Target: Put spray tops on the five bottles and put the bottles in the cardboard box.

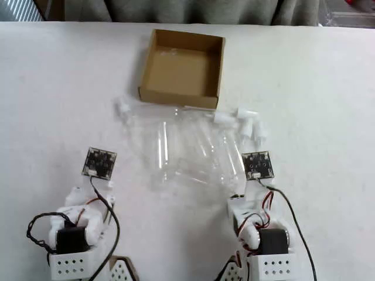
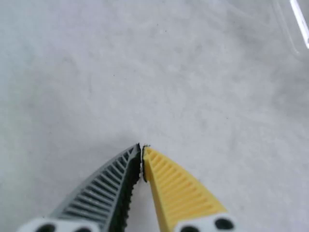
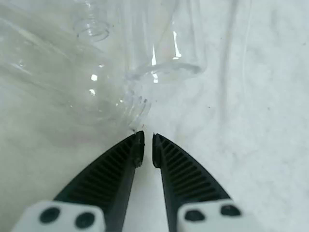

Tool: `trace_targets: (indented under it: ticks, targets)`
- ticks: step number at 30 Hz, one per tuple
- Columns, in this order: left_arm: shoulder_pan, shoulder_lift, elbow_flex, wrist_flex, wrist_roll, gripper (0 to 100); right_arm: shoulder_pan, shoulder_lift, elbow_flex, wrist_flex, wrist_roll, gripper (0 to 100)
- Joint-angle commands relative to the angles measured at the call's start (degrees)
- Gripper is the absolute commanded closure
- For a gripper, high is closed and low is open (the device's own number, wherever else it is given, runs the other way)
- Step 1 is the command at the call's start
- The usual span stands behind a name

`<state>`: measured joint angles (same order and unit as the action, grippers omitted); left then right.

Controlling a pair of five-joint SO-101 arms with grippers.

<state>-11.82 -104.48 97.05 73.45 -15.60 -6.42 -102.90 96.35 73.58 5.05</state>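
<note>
Between the cardboard box (image 1: 183, 67) and the arms, bottles (image 1: 162, 146) lie on their sides, long axes mostly near-to-far, with table (image 1: 328, 88) spreading wide either side. The left gripper (image 2: 142, 154) is pinched closed and the right gripper (image 3: 145, 145) is nearly closed on nothing.

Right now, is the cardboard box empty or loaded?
Empty. The box shows a bare brown floor; the clear bottles lie outside it.

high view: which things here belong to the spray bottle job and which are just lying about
Job:
cardboard box
clear bottles, lying on their sides in front of the box
white spray tops right of the bottles, one more at their left

Not the job:
white table
grey curtain behind it
</note>
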Motion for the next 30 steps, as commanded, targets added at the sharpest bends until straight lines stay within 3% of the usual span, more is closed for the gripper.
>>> trace_targets:
  ticks: [1,30]
  targets:
    - [-0.6,-0.4,-0.1,0.3,0.8,98,0.5,-0.3,0.5,-0.9,-0.3,97.9]
    - [1.3,-0.4,-0.1,0.3,0.6,98,-0.8,-0.4,0.5,-0.9,-0.2,98.1]
